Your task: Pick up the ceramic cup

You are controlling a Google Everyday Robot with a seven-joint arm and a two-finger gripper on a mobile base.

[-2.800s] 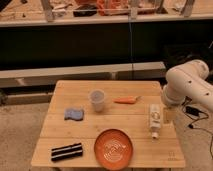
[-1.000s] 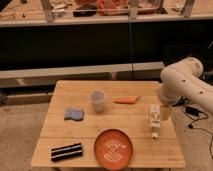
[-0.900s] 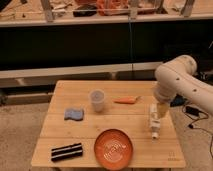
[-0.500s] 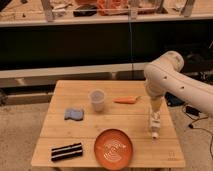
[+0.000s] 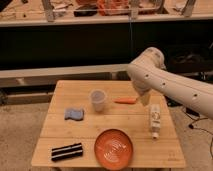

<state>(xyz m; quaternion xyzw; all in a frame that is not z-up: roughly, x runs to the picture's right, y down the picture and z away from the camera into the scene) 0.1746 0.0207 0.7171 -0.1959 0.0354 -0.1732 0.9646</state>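
The ceramic cup [image 5: 98, 100] is small, pale grey-white and handleless. It stands upright on the wooden table [image 5: 75, 90], left of centre toward the back. My white arm reaches in from the right, over the table's back right part. The gripper [image 5: 144, 99] hangs at its lower end, above the table between a small orange object [image 5: 125, 100] and a white bottle [image 5: 154, 120]. It is to the right of the cup and apart from it, and nothing shows in its grasp.
An orange plate [image 5: 114, 149] sits at the front middle. A blue sponge [image 5: 74, 114] lies left of the cup. A black striped object [image 5: 67, 151] lies at the front left. The white bottle lies on its side at the right. Shelves stand behind the table.
My arm has swung left from beyond the table's right edge to over its back right part, bringing the gripper closer to the cup. The objects on the table have not moved.
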